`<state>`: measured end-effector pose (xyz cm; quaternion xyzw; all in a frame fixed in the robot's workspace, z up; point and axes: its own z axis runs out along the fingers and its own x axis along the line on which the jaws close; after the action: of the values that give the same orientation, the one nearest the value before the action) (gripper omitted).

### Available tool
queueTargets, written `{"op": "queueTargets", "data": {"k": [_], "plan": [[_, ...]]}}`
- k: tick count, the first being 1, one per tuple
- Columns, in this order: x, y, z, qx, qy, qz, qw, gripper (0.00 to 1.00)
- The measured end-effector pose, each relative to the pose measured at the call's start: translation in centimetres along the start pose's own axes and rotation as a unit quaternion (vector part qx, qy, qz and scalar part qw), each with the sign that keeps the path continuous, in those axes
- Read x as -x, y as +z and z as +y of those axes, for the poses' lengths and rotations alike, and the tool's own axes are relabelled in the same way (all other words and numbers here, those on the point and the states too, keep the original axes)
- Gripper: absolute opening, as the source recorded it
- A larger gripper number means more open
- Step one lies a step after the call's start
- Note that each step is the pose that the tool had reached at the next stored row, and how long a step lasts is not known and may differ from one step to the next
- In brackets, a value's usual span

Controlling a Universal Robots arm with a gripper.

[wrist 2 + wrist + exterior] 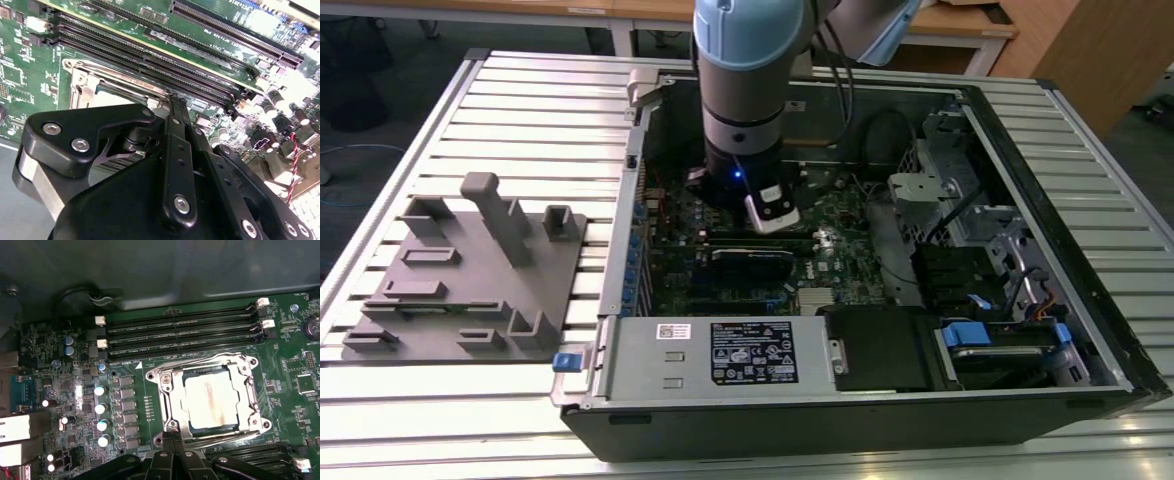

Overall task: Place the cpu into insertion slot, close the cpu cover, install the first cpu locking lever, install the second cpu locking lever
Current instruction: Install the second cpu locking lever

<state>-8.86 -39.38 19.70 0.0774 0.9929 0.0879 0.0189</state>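
Cpu (pixel 209 402) sits in the insertion slot (pixel 172 390) under the lowered cpu cover (pixel 252 395), the clenched, empty gripper (pixel 173 444) at its edge; lever work likely needs steady downward pressure.

No legible txt on psu label (pixel 751 352).
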Motion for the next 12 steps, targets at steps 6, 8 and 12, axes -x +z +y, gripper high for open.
{"op": "queueTargets", "data": {"k": [6,8,12], "plan": [[-0.35,0.21,-0.17,0.0079,0.0,0.0012,0.99997,0.11],[-0.49,0.26,-0.23,0.0104,0.001,0.0016,0.99994,0.11],[-0.63,0.3,-0.33,0.0126,0.001,0.0018,0.99992,0.11]]}}
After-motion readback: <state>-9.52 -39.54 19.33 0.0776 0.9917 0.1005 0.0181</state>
